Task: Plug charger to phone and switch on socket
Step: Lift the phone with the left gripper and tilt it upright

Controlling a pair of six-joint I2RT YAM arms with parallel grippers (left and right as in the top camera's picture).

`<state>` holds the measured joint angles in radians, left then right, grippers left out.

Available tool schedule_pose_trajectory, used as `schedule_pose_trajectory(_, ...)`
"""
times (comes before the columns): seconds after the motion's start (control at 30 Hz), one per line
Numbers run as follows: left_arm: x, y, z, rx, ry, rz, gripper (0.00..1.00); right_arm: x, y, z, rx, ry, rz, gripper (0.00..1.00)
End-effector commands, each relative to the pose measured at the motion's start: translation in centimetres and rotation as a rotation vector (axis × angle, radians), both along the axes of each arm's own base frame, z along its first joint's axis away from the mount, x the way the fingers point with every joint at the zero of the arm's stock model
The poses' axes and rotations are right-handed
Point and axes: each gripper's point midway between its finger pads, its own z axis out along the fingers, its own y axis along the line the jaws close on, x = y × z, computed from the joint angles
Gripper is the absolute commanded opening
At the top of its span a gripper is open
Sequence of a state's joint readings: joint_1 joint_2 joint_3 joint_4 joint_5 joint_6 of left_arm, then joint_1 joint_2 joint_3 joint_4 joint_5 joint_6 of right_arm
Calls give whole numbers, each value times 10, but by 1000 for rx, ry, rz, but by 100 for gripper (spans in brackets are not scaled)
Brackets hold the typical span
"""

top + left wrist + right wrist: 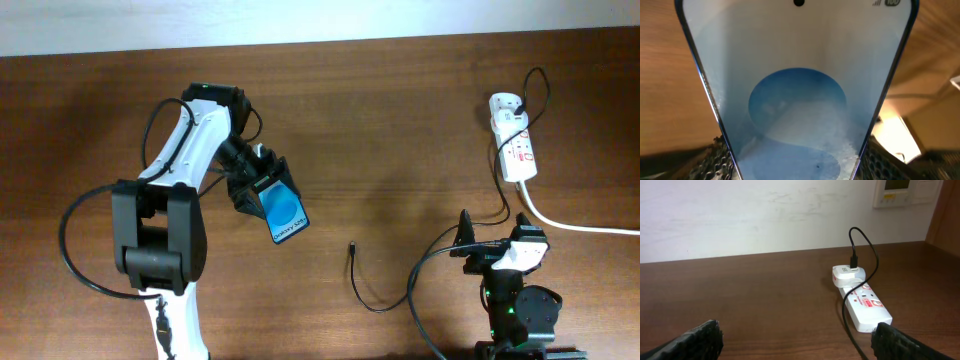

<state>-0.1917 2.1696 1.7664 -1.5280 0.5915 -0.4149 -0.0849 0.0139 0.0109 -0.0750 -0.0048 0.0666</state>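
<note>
The phone (286, 213), blue-screened with a darker circle, is held tilted off the table left of centre, and my left gripper (256, 190) is shut on its sides. It fills the left wrist view as the phone (800, 90), with the mesh fingers (716, 159) pressed against both edges. The charger (372, 300) is a thin black cable curling across the table, its free tip (352, 247) lying apart from the phone. At the far right lies the white socket (514, 140), seen in the right wrist view as the socket (863, 302) with the charger (844, 315) plugged in. My right gripper (497, 238) stands open and empty, short of the socket.
A thick white cord (575, 224) runs from the socket off the right edge. The left arm's black cable (70, 250) loops at the left. The right wrist view shows a white wall behind the table and a wall panel (895, 192).
</note>
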Motion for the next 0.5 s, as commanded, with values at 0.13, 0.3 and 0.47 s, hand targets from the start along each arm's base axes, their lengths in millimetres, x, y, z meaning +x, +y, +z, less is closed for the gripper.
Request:
schedule_pose_trajectory(0.13,-15,-26,34,-226,68,-14,51,0,3,-2,-6,2,16,98)
schedule_pose_trajectory(0.3,-13,-42,52,-364,76,23,51,0,3,-2,-6,3,16,99)
schedule_pose_trajectory(0.47,-13,-43,52,-369,77,26,51,0,3,-2,-6,2,16,98)
